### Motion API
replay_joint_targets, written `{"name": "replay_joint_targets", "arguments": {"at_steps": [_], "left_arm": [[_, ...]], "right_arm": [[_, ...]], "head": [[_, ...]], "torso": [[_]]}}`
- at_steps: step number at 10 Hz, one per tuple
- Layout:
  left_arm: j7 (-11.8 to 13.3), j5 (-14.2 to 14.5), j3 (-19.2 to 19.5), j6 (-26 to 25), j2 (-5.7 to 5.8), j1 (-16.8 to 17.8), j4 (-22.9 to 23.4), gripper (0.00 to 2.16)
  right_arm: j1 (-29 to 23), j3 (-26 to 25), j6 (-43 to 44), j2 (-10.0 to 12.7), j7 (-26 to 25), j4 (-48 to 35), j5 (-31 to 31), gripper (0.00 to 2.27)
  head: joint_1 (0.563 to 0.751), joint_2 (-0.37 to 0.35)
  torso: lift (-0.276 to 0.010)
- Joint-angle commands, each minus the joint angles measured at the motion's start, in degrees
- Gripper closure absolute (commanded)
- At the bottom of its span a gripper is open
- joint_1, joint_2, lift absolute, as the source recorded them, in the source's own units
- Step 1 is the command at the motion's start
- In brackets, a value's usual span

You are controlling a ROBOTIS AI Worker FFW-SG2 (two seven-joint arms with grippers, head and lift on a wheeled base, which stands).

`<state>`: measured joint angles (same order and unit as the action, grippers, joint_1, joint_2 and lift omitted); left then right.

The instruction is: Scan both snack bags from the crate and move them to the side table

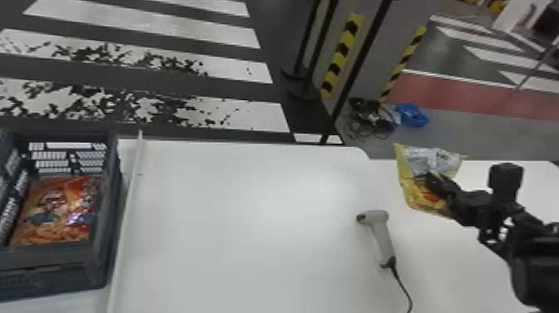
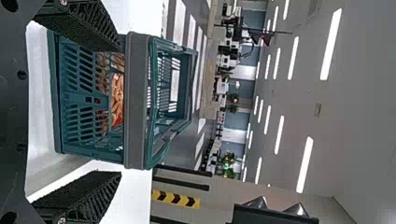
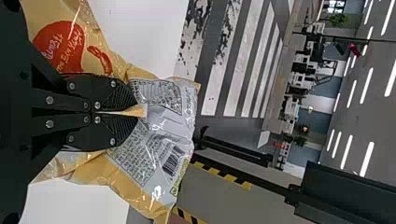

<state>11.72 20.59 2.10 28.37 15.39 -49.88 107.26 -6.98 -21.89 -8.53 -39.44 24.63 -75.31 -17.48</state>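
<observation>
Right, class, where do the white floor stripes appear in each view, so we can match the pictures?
Head view: the stripes are mainly upper left, beyond the table.
Left wrist view: past the crate, partly through its openings.
Right wrist view: past the yellow bag in the right gripper.
Shared landmark: yellow-and-black tape.

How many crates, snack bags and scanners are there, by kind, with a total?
Dark slatted plastic crate: 1
Plastic snack bags: 2 (orange-red bag in the crate, yellow-and-silver bag in the right gripper)
Light-grey handheld scanner: 1
Total: 4
</observation>
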Motion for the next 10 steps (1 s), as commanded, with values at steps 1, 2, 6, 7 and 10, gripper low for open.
{"name": "replay_joint_targets", "arguments": {"at_steps": [1, 2, 6, 7, 10], "left_arm": [[0.15, 0.42, -0.08, 0.32, 0.08, 0.58, -0.47, 0.04], [0.24, 0.77, -0.08, 0.50, 0.26, 0.75, -0.47, 0.04], [1.03, 3.58, -0.08, 2.96, 1.84, 1.81, -2.67, 0.04], [1.29, 4.11, -0.17, 3.84, 2.10, 2.16, -3.55, 0.04], [1.73, 4.72, -0.52, 4.54, 2.54, 2.51, -3.81, 0.04]], "right_arm": [[3.64, 1.42, 4.35, -1.51, -0.37, 6.84, 4.38, 2.24], [5.75, 3.35, 5.58, -2.74, -1.95, 11.32, 6.49, 2.24], [13.13, 10.03, 16.47, -4.06, -4.85, 27.67, 16.60, 2.24], [13.57, 11.17, 16.47, -4.15, -5.29, 29.08, 18.35, 2.24], [13.57, 12.67, 12.43, -4.15, -6.00, 30.92, 20.64, 2.24]], "head": [[0.695, -0.350], [0.695, -0.350], [0.695, -0.350], [0.695, -0.350], [0.695, -0.350]], "torso": [[-0.095], [-0.095], [-0.095], [-0.095], [-0.095]]}}
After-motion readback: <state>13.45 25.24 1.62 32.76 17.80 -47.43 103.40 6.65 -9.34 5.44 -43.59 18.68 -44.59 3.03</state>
